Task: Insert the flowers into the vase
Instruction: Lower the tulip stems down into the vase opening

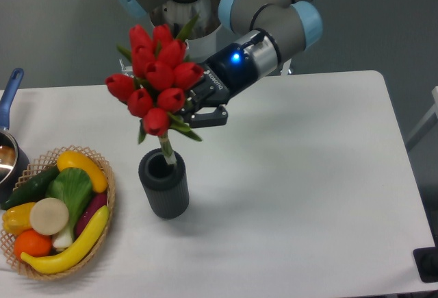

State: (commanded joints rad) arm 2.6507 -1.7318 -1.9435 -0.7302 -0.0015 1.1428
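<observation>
The flowers [155, 74], a bunch of red tulip buds with green leaves, hang upright over the vase [164, 183]. Their bundled green stem [168, 154] points down and its tip reaches the vase's round mouth. The vase is a dark ribbed cylinder standing on the white table [308, 209]. My gripper [198, 106] comes in from the right and is shut on the flowers just under the buds, where leaves partly cover its fingers.
A woven basket [104, 175] of vegetables sits at the table's left, close to the vase. A pot with a blue handle [9, 92] shows at the far left edge. The robot's base [183, 17] stands behind the table.
</observation>
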